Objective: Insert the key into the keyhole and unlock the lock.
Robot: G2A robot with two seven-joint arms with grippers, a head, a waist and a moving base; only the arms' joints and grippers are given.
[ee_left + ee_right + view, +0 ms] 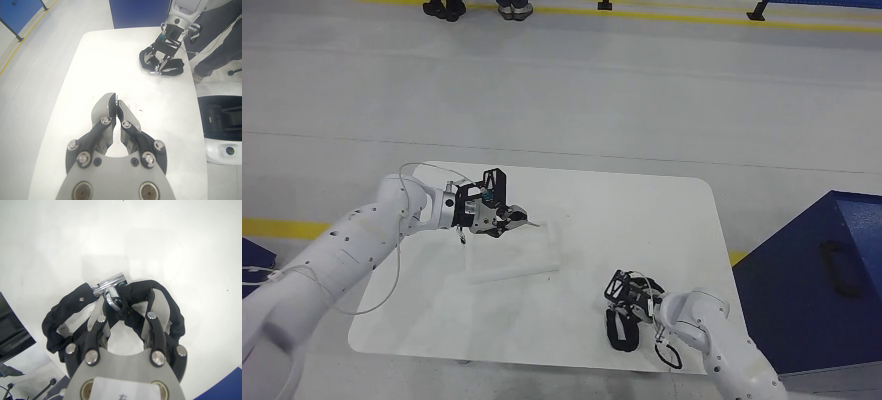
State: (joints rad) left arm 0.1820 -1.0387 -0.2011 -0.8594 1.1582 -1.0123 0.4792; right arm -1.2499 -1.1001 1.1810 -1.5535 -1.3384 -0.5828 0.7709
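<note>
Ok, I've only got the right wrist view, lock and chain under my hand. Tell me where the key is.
Observer: The left hand is shut on the key, whose tip sticks out beyond the hand.
Operator: Give me its position against the lock.
Observer: Well apart: the left hand hangs over the table's far left part, and the lock lies at the near right.
Operator: Say how the lock sits against its chain.
Observer: It lies on the chain's side toward the left hand. The keyhole is too small to see.

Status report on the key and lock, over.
Left gripper shut on key, apart from lock. Right gripper open, straddling lock's black chain by its metal cylinder. Only tabletop between key and lock.
</note>
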